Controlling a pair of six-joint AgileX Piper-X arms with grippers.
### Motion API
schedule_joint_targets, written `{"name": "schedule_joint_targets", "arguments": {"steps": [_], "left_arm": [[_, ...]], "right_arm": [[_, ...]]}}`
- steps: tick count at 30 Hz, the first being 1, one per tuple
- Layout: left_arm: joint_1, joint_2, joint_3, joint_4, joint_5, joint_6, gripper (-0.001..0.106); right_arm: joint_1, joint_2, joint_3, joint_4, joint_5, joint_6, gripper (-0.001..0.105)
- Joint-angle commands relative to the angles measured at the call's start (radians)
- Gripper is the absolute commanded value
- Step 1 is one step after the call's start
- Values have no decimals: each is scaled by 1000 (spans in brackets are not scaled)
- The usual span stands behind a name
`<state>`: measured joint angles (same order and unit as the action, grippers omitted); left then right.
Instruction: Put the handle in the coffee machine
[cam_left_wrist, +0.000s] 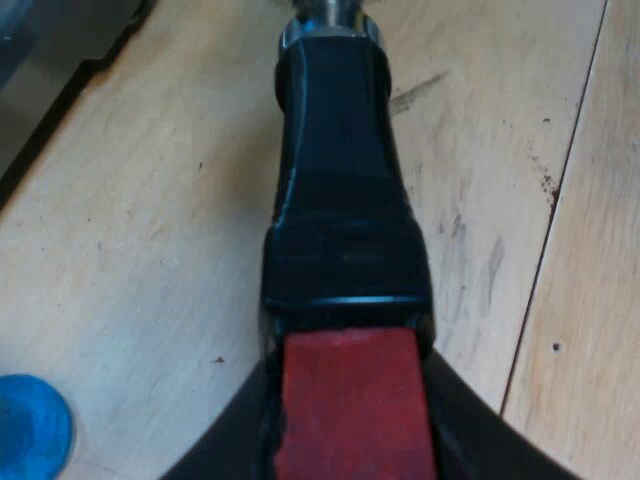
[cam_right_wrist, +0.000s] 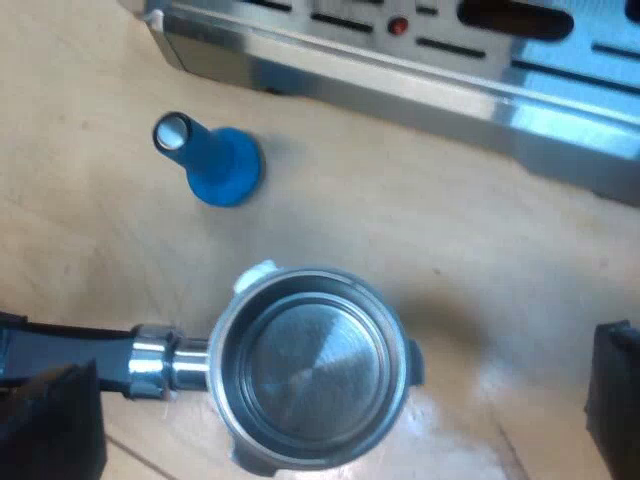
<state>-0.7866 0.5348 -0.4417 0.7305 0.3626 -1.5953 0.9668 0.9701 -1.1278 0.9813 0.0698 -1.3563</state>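
Above holder (cam_right_wrist: 290, 362), right end effector (cam_right_wrist: 331, 405) spread, left end effector (cam_left_wrist: 350, 432) gripping handle (cam_left_wrist: 340, 200)

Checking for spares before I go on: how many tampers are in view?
1. The blue tamper stands on the table near the machine's front, apart from the holder. More may lie outside the views.

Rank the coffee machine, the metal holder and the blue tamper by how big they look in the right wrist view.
1. Espresso machine, though only part shows.
2. Metal holder, almost as big, possibly nearer the camera.
3. Blue tamper, clearly smallest.
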Motion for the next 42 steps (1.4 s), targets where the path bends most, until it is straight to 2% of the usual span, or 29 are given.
{"name": "schedule_joint_targets", "arguments": {"steps": [1, 6, 10, 14, 15, 16, 22, 24, 27, 31, 35, 37, 38, 40, 42], "left_arm": [[-1, -19, -17, -46, 7, -35, 0], [10, -21, -17, -46, -9, -54, 0], [84, -21, -30, -40, -9, -54, 0], [110, -21, -32, -40, -7, -49, 0], [210, -21, -46, -13, 37, 2, 0], [232, -21, -49, -4, 46, 12, 0], [397, -21, -53, 36, 80, 82, 0], [425, -21, -53, 39, 90, 87, 0], [520, -21, -56, 63, 135, 138, 0], [586, -21, -56, 72, 137, 150, 0], [589, -21, -56, 72, 137, 166, 0], [589, -21, -56, 72, 137, 166, 0], [589, -21, -56, 72, 137, 166, 0], [589, -21, -56, 72, 137, 166, 0], [589, -21, -56, 72, 137, 166, 0]], "right_arm": [[51, -9, -9, -31, 63, -10, 105], [131, -9, -9, -75, 139, -7, 105], [172, -9, -9, -104, 190, 17, 105], [191, -9, -9, -117, 215, 29, 105], [198, -9, -9, -122, 238, 34, 105], [225, -9, -9, -139, 292, 36, 105], [268, -9, -9, -182, 390, 36, 105], [274, -1, -9, -196, 411, 36, 105], [274, 26, -9, -220, 413, 36, 105], [278, 88, -9, -294, 426, 36, 105], [304, 137, -9, -377, 485, 36, 105], [341, 166, -9, -417, 604, 34, 105], [350, 174, -9, -423, 633, 33, 105], [407, 206, -9, -428, 810, 37, 105], [451, 229, -1, -437, 899, 39, 105]]}}
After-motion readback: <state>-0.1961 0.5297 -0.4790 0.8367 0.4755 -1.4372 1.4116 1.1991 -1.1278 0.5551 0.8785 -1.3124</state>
